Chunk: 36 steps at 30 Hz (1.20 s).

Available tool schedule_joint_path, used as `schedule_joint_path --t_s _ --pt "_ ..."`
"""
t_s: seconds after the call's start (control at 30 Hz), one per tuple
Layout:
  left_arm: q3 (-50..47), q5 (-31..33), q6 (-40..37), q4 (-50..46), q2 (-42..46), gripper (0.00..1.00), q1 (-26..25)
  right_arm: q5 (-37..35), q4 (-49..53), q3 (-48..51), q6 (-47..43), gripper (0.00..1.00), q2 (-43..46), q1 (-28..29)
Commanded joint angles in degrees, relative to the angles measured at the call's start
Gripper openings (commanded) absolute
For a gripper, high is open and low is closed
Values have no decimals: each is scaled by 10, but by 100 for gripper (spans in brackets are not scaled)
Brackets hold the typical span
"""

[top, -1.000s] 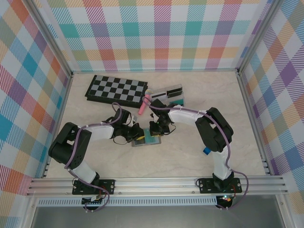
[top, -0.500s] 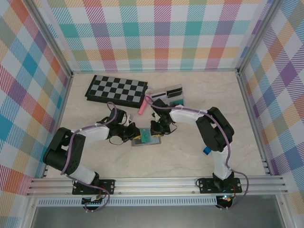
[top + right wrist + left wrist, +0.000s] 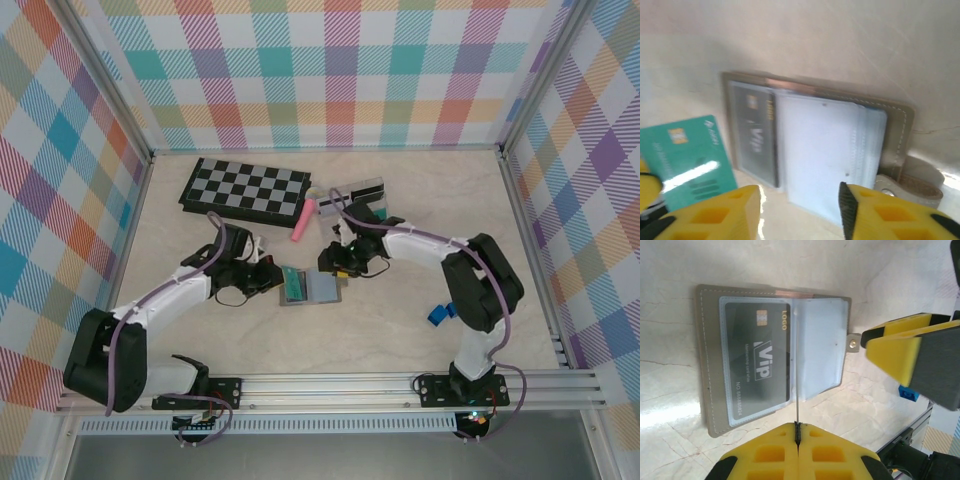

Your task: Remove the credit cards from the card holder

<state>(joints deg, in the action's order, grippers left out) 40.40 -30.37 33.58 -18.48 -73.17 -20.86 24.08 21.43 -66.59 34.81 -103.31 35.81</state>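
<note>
Now, wallet (image 3: 322, 289): lies open and flat on the table (image 3: 400, 330), near centre, clear sleeves facing up.
Black card (image 3: 757, 365): inside the sleeve of one panel, "VIP" print readable.
Teal card (image 3: 685, 160): outside the sleeves, at the wallet's 9 o'clock side in the top view.
Left gripper (image 3: 798, 433): fingers pressed together, pinching the teal card by one edge.
Right gripper (image 3: 795, 200): fingers spread, nothing between them, at the wallet's 1 o'clock corner, near the snap tab (image 3: 910, 182).
</note>
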Motion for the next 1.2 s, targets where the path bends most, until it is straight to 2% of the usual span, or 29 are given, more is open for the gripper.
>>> schedule_joint_path --t_s 0.0,0.23,0.5,0.73,1.03,1.17 --pt "25 -9 9 -7 34 0 11 88 -71 14 9 54 32 -20" --pt "29 -59 86 120 47 0 10 209 -151 19 40 69 42 -47" --pt "32 -88 125 201 40 0 10 283 -191 -7 72 68 25 -52" --pt "28 -104 126 216 32 0 10 321 -222 -14 82 53 20 -52" --pt "20 -119 125 223 28 0 10 332 -193 -36 41 33 18 -60" --pt "27 -109 126 205 24 1 11 319 -182 -40 41 13 18 -62"
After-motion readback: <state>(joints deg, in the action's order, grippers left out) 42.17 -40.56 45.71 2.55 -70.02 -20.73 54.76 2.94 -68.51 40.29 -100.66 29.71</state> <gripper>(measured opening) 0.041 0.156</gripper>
